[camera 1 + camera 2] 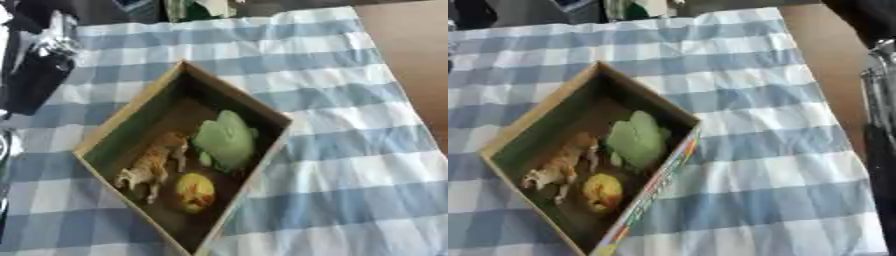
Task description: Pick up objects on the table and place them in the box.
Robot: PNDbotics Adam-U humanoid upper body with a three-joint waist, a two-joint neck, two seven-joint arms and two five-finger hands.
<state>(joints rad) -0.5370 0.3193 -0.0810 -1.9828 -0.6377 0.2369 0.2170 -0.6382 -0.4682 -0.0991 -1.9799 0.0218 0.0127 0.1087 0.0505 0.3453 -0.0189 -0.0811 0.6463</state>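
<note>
An open cardboard box (131, 107) with a dark green inside lies askew on the checked cloth, left of centre. Inside it lie a pale green soft toy (226, 139), a tan animal figure (154, 165) and a small yellow-orange object (194, 191). My left arm, black with silver parts, hangs at the upper left edge, and its dark end (28, 82) sits left of the box, apart from it. My right arm (878, 125) runs down the right edge of the right eye view, well away from the box. No hand touches the box or the things in it.
A blue and white checked cloth (341, 165) covers the table. Bare brown table surface (416, 45) shows at the upper right. Dark shapes and a green object (627, 9) stand along the far edge.
</note>
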